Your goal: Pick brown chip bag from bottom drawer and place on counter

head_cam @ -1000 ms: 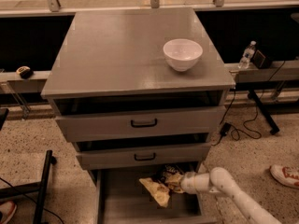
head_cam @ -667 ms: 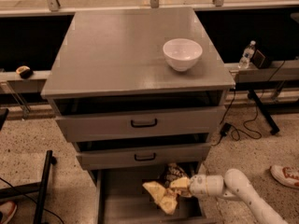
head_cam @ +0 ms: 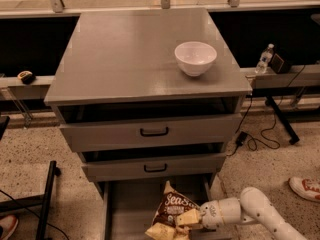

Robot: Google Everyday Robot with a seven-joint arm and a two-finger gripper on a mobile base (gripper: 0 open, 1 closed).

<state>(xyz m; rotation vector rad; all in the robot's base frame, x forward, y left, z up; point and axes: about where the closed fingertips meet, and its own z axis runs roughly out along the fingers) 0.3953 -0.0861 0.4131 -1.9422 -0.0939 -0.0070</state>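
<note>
Brown chip bag is caught by its right edge in the gripper. The jaws look pressed together on the tan lower part of the bag, though crinkled foil hides most of them. From that pinch the bag spreads toward the left of the view. Its long axis is close to upright and tilted a little, with the dark lettered top corner pointing up at the drawer front above and the yellow end hanging low. The wrist comes in level from the right, and the white arm bends away toward the lower right corner.

Bag and gripper both sit over the open bottom drawer, near its right wall. Whether the bag is clear of the drawer floor cannot be told.

Directly above the bag, the middle drawer and the top drawer each stand partly pulled out. Higher up and farther back lies the counter.

The placing spot therefore lies up and beyond the bag, with two jutting fronts between. The lift probably has to draw back toward the robot before it rises and reaches in. A white bowl stands on the counter's right side, nearest the arm's line of approach, so the bare middle or left looks the safer landing.
</note>
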